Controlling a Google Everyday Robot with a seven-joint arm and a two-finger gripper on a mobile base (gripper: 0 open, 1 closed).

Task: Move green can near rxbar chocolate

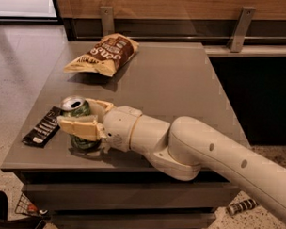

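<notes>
The green can [77, 109] stands upright on the grey table [172, 89] near its front left corner, its silver top showing. My gripper [81, 118] reaches in from the right, with one cream finger [79, 127] in front of the can and the other behind it, opening around the can's body. The rxbar chocolate [43, 127], a flat black wrapper with white lettering, lies on the table just left of the can, a small gap from it.
A crinkled brown-and-tan chip bag [103, 53] lies at the table's back left. The table's left and front edges are close to the can. A dark counter with metal brackets [240, 28] runs behind. Small items lie on the floor below [241, 207].
</notes>
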